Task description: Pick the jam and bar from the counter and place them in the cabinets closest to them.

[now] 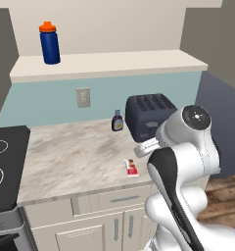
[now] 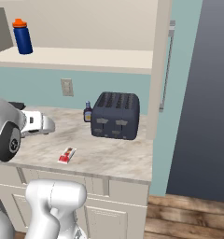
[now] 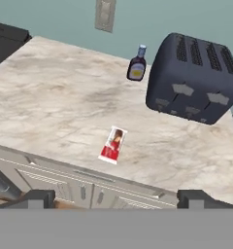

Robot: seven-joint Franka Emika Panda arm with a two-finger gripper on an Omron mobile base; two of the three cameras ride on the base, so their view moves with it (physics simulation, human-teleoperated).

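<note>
Bar (image 3: 112, 144), a flat red-white wrapper, lies mid-frame on my veined marble tabletop (image 3: 55, 107); tool (image 3: 113, 199) spread wide, empty.

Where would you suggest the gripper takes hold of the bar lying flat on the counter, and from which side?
Probably from straight above, across the bar's narrow width near its middle. It lies flat on the counter, a thin packet with no raised edge, so a side approach has nothing to catch. Its long axis runs roughly from the counter's front edge toward the wall, so the fingers should close across that. The toaster stands well apart.
</note>
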